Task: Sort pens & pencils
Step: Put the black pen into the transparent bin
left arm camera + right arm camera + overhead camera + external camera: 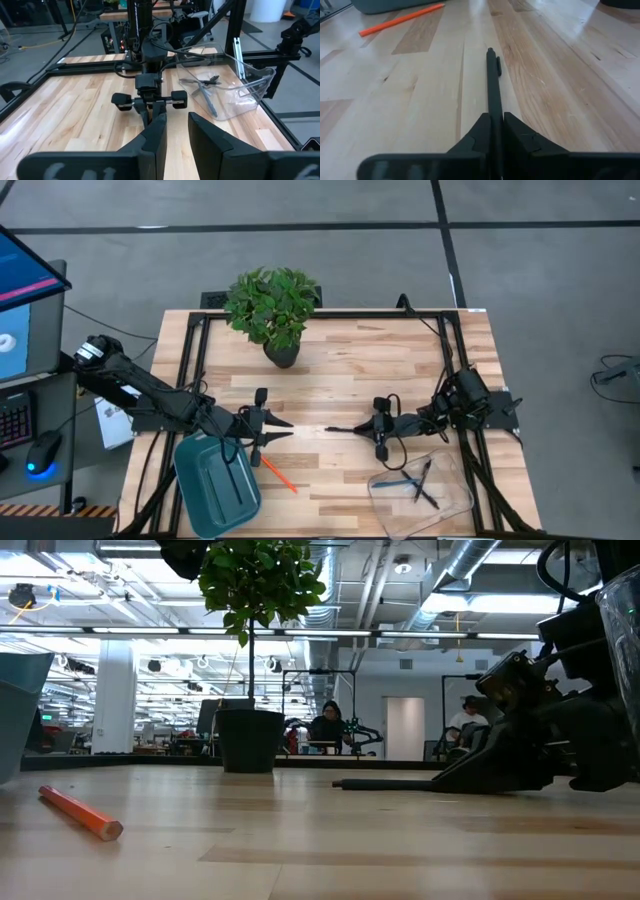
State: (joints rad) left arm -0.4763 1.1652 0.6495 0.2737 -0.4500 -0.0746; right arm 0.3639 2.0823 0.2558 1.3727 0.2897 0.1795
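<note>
The right end effector (pixel 496 122) sits low over the middle of the desk (pixel 340 370), its fingers pinched on one end of a black pen (pixel 492 80) that lies flat on the wood and points away toward the left end effector. In the high view the pen (pixel 340 428) shows just left of the right end effector (pixel 362 428), centre frame, with the left end effector (pixel 285 424) facing it from the left, fingers partly apart and holding nothing. The orange pencil (pixel 280 474) lies apart, lower centre, beside the teal tray (pixel 215 485). More pens rest in the clear bin (pixel 420 485) at lower right (one looks blue). The pen should be light, stiff and smooth, so it may swivel or slip; held near its end it will likely droop, and a hold nearer the middle would seem steadier.
</note>
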